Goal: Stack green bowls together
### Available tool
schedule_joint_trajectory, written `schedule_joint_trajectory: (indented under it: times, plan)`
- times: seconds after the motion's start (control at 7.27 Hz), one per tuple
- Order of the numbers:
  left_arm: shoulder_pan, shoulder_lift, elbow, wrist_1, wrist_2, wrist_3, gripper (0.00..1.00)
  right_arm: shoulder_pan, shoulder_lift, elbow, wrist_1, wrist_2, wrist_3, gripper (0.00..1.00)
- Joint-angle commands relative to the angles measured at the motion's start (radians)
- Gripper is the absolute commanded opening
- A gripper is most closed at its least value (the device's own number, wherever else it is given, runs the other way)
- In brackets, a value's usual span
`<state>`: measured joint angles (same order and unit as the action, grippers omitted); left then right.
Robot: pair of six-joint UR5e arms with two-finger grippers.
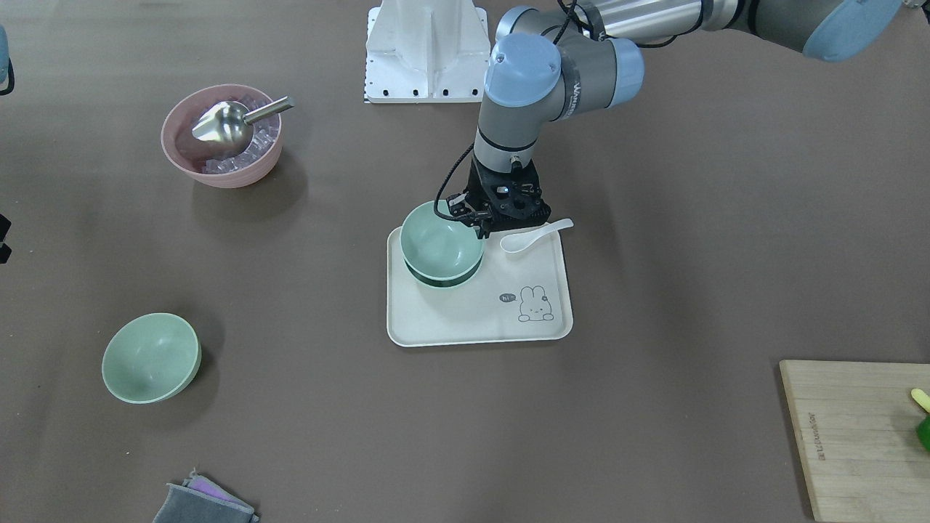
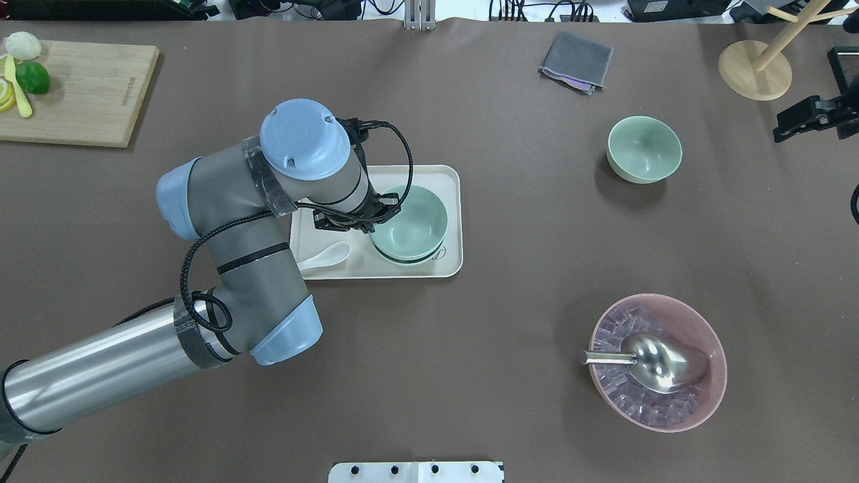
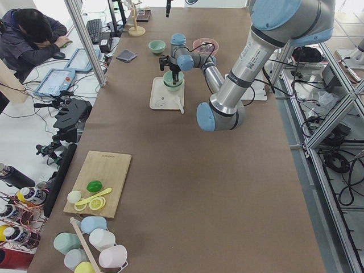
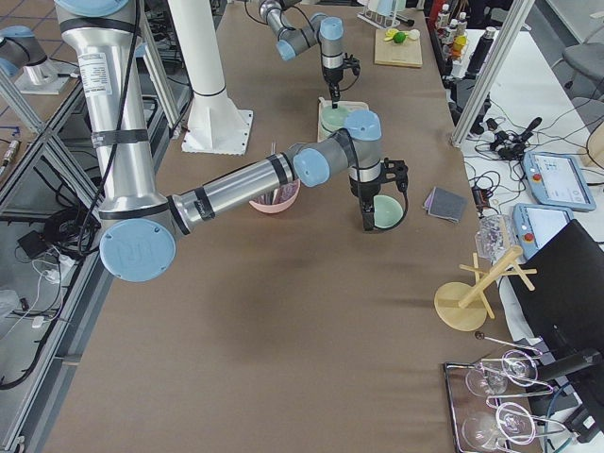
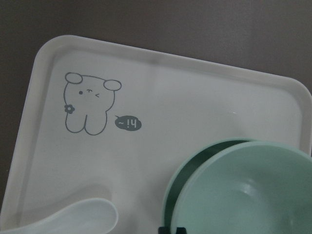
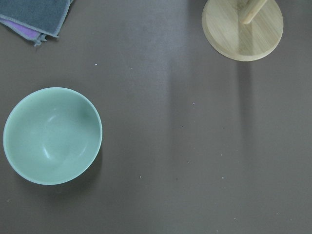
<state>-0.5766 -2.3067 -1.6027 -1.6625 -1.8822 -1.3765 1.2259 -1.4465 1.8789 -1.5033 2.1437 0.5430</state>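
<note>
Left hand (image 1: 480, 226) clamped on upper green bowl (image 1: 438, 243), over lower green bowl (image 1: 442, 280) on tray (image 1: 465, 323) — right hand (image 4: 377, 204), open and empty above table

Brown table (image 2: 510, 221), matte cover. Directly on it: cream tray (image 1: 465, 316) at ctr; lone green bowl (image 1: 151, 357) & pink bowl (image 1: 240, 176) well apart; folded grey cloth (image 1: 203, 505) nr edge; wooden cutting board (image 1: 850, 436) at corner; round wooden stand base (image 2: 754, 70); white mount plate (image 1: 425, 65).
</note>
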Motion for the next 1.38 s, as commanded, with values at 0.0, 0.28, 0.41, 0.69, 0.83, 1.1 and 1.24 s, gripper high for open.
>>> schedule_joint_trajectory:
  times: [0.0,0.28,0.41,0.69,0.83,1.1,1.24]
  plan:
    - [0.001,0.0,0.038,-0.065,0.0,-0.004,0.0,-0.002,0.0,0.0,0.0,-0.002,0.0,0.99]
    - [0.001,0.001,0.04,-0.066,0.0,-0.004,0.0,-0.002,0.0,0.0,0.0,-0.002,0.003,0.99]
    - [0.001,0.001,0.04,-0.065,0.0,-0.004,0.0,-0.002,0.0,0.0,0.0,-0.002,0.003,0.99]
    - [0.001,0.001,0.049,-0.071,-0.002,-0.003,0.0,-0.002,0.0,-0.001,0.0,-0.002,0.003,0.99]
    - [0.001,0.001,0.05,-0.071,0.0,-0.001,0.0,-0.002,0.002,-0.001,0.0,-0.002,0.003,0.99]
    - [0.001,0.001,0.053,-0.072,-0.002,-0.001,0.0,-0.002,0.002,0.0,0.0,-0.002,0.003,0.99]
    - [0.001,0.001,0.053,-0.072,-0.002,-0.001,0.0,-0.002,0.002,0.0,0.0,-0.002,0.003,0.99]
